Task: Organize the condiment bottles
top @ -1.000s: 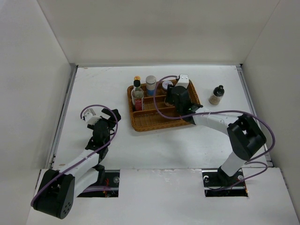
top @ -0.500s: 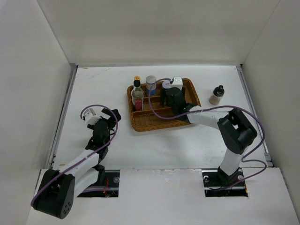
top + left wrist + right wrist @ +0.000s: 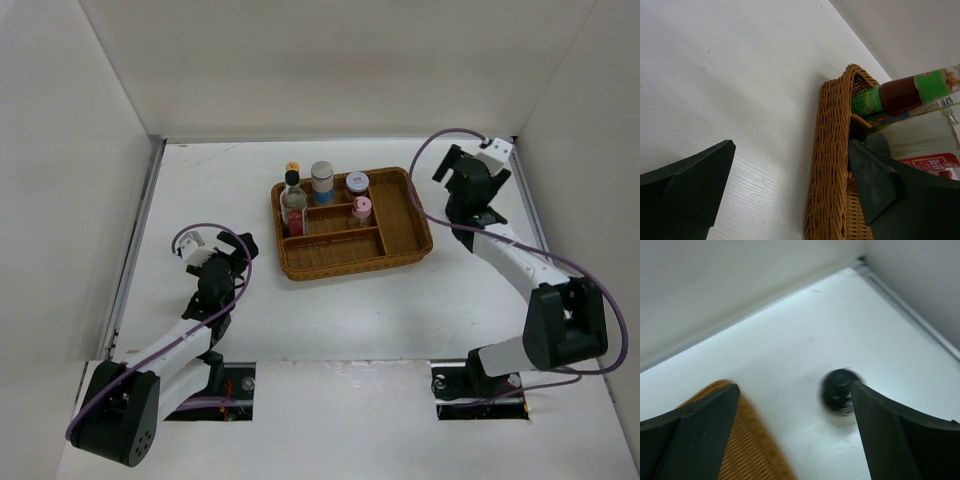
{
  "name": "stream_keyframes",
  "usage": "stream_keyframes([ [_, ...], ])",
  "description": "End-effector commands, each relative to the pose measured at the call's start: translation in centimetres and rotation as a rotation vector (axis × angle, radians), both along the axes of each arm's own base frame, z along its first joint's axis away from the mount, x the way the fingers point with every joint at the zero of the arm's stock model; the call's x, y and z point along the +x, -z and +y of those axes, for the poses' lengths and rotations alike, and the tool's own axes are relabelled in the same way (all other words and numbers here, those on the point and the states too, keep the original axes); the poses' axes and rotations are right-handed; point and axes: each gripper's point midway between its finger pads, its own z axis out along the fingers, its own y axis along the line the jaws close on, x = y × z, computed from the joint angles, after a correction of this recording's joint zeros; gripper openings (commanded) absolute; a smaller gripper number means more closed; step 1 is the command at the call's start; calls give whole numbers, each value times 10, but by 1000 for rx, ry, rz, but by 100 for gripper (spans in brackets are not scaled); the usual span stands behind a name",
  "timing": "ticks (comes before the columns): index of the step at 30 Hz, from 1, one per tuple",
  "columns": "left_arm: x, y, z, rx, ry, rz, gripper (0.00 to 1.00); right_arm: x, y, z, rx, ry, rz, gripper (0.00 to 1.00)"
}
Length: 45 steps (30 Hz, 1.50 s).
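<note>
Condiment bottles (image 3: 294, 200): five of them stand inside the wicker tray (image 3: 405, 238), all in its far-left part. The red sauce bottle (image 3: 292, 169) with a yellow cap is in the tray's far-left corner. The black-capped bottle (image 3: 294, 212) is just in front of it, and the blue-label jar (image 3: 321, 182) just to its right along the far wall. A pale-lidded jar (image 3: 357, 183) comes next along that wall, and the pink-lidded shaker (image 3: 362, 210) stands just nearer than it. The sixth, a black-capped shaker (image 3: 838, 396), stands on the table (image 3: 330, 310) outside the tray, off its right side. It is blurred in the wrist view and hidden under the arm from above. The right gripper (image 3: 794, 389) hangs above that shaker with its jaws spread wide and nothing between them. The left gripper (image 3: 790, 145) sits low off the tray's left side, facing its woven wall, jaws also wide apart and empty.
</note>
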Motion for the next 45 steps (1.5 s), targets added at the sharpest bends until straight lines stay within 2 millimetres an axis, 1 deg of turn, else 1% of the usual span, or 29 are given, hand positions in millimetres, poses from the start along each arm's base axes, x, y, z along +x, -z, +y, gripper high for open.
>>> stream_keyframes([
  [1, 1, -10, 1, -21, -4, -51, 100, -2, 31, -47, -41, 141, 108, 100],
  [3, 1, -9, -1, -23, 3, -46, 100, 5, 44, -64, -39, 175, 150, 100],
  [4, 1, -9, -3, -24, 10, -49, 100, 9, 51, -70, -37, 177, 174, 100],
  [6, 1, -11, -4, -22, 10, -52, 100, 15, 65, -72, -19, 157, 207, 100],
  [9, 2, -7, -1, -21, 3, -39, 100, 30, 82, -68, 19, 111, 231, 100],
  [13, 2, -9, -4, -19, 10, -46, 100, 40, 90, -73, 26, 112, 241, 98],
  [15, 2, -7, -1, -19, 3, -40, 100, 46, 90, -75, 24, 113, 236, 94],
  [18, 2, -9, -4, -20, 11, -45, 100, 52, 99, -76, 21, 103, 259, 87],
  [20, 2, -9, -3, -18, 7, -45, 100, 51, 105, -78, 28, 104, 273, 79],
  [22, 2, -6, -1, -16, 2, -37, 100, 50, 108, -80, 37, 110, 275, 67],
  [23, 2, -6, -2, -17, 5, -37, 100, 50, 105, -80, 39, 117, 266, 61],
  [24, 2, -8, -3, -18, 10, -41, 100, 48, 99, -79, 40, 118, 248, 58],
  [26, 2, -9, -4, -16, 9, -45, 100, 43, 83, -82, 39, 132, 209, 55],
  [27, 2, -7, -3, -14, 6, -39, 100, 40, 71, -83, 40, 138, 184, 53],
  [29, 3, -6, -2, -14, 2, -34, 100, 33, 45, -84, 45, 142, 127, 52],
  [30, 3, -7, -2, -17, 5, -38, 100, 30, 29, -81, 48, 133, 91, 52],
  [31, 3, -8, -3, -18, 7, -43, 100, 27, 19, -76, 50, 121, 68, 52],
  [33, 2, -11, -3, -18, 3, -54, 100, 15, -9, -59, 55, 82, 7, 52],
  [35, 2, -9, 1, -13, -9, -48, 100, 5, -32, -38, 67, 23, -48, 52],
  [36, 2, -8, 0, -14, -5, -43, 100, 1, -43, -22, 75, -19, -73, 53],
  [38, 2, -9, 0, -15, -5, -45, 100, -9, -63, 15, 90, -120, -117, 53],
  [42, 2, -7, 3, -6, -23, -36, 100, -31, -101, 101, 129, -347, -200, 53],
  [44, 2, -7, 4, -7, -23, -33, 100, -38, -111, 143, 141, -452, -215, 53],
  [45, 1, -8, 3, -8, -23, -37, 100, -40, -112, 162, 142, -497, -215, 53],
])
